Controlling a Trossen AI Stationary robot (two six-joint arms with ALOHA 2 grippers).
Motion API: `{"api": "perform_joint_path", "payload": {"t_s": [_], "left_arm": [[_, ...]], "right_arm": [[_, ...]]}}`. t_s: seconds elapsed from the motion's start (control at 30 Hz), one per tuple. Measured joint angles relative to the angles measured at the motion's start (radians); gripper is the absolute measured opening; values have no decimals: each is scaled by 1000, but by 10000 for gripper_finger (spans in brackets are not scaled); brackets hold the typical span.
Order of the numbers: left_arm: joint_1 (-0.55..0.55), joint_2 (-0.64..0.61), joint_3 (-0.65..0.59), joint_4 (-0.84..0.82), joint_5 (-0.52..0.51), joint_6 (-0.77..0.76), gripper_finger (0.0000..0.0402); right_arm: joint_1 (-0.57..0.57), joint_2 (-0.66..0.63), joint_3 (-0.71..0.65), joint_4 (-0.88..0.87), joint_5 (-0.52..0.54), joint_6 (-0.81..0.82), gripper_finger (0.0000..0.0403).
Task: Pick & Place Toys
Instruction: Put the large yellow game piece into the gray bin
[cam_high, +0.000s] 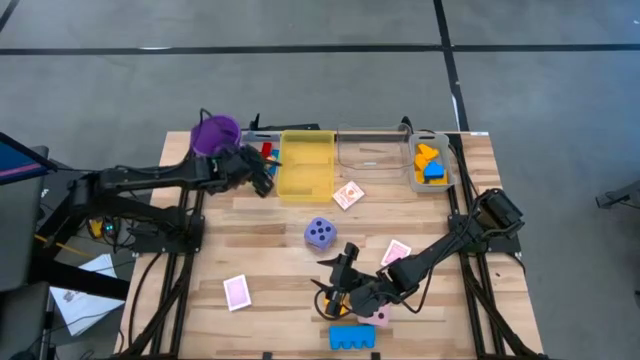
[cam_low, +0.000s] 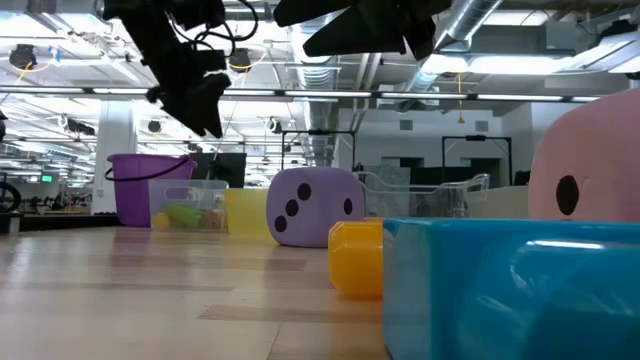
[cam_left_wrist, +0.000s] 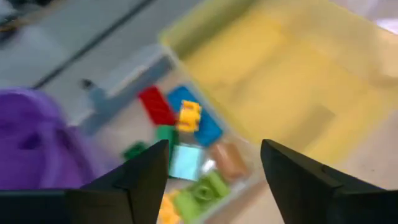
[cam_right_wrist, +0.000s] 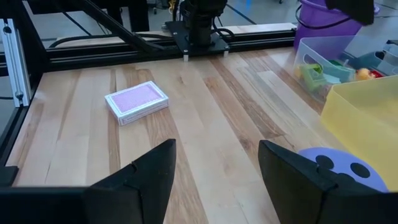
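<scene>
My left gripper (cam_high: 262, 178) (cam_left_wrist: 214, 168) is open in the air over a small clear bin (cam_left_wrist: 134, 78) that holds several bricks: red (cam_left_wrist: 155, 104), blue (cam_left_wrist: 205, 124), yellow (cam_left_wrist: 189, 116) and green (cam_left_wrist: 202, 190). Nothing is between its fingers. My right gripper (cam_high: 340, 270) (cam_right_wrist: 217, 168) is open in the air over the near middle of the table, also with nothing between its fingers. Just nearer than it lie a pink die (cam_high: 380, 316), a yellow brick (cam_low: 355, 258) and a blue brick (cam_high: 352, 337). A purple die (cam_high: 320, 234) rests mid-table. Pink-backed cards lie at the near left (cam_high: 236, 292) and at the right (cam_high: 396, 252).
A purple cup (cam_high: 215, 133) stands at the far left beside the small bin. A yellow bin (cam_high: 305, 165) sits right of my left gripper, followed by a clear bin (cam_high: 370, 150) and another (cam_high: 445, 180) holding orange and blue bricks. Bare wood lies at the near left.
</scene>
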Motion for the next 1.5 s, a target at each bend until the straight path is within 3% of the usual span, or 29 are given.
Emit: {"api": "perform_joint_path", "payload": {"t_s": [0.23,0.33,0.43,0.6,0.73,0.87,1.07,1.13,1.37,1.5], "left_arm": [[-114,22,-12,110,388,57,244],[-216,31,-80,316,555,75,236],[-339,33,-197,629,630,19,229],[-553,38,-398,1050,614,-24,226],[-728,58,-517,1259,471,-11,227],[-856,132,-540,1363,327,8,228],[-913,320,-502,1550,314,3,243],[-908,377,-479,1589,313,2,251],[-875,460,-422,1605,309,2,267],[-859,459,-424,1606,309,2,270]], "right_arm": [[8,0,4,-16,0,-8,222],[24,-4,22,-42,-1,-10,222],[41,-5,34,-74,-4,-3,222],[66,-5,35,-86,-4,8,222],[75,-5,35,-93,-1,17,222],[73,-5,35,-91,0,19,222],[65,-5,35,-87,-3,19,222],[62,-6,35,-108,-62,19,222],[38,-6,35,-201,-457,70,222],[32,-6,35,-273,-533,72,223]]}}
